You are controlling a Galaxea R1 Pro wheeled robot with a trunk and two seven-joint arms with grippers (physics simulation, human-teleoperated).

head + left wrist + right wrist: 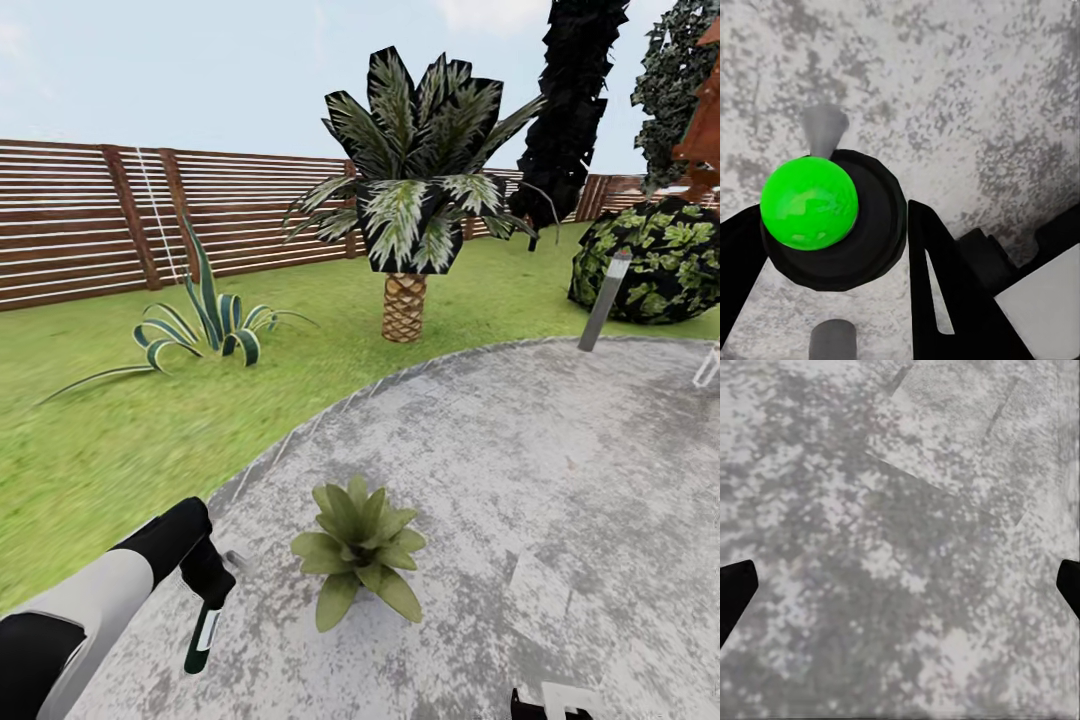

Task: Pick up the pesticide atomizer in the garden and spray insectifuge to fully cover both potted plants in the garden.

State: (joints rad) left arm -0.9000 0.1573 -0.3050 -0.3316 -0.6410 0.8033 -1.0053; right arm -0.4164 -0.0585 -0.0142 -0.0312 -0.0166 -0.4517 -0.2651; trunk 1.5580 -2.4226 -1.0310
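Note:
One potted plant (358,550), a low rosette of olive-green leaves, sits on the grey patio (560,470) of the garden; its leaves hide the pot. Just left of it, my left gripper (208,582) is shut on the pesticide atomizer (203,635), whose dark green bottle with a white label hangs below the fingers. In the left wrist view the atomizer (810,201) shows a bright green top in a black collar, held by the left gripper (832,225), with a grey nozzle over the paving. The right gripper (900,585) is open above bare paving, its black fingertips (733,585) wide apart.
A palm with a scaly trunk (404,300) stands on the lawn (120,440) beyond the patio's curved edge. A striped-leaf plant (200,330) grows at the left, and a grey bollard light (605,300) and a round bush (650,260) at the right. A brown slatted fence (100,220) closes the back.

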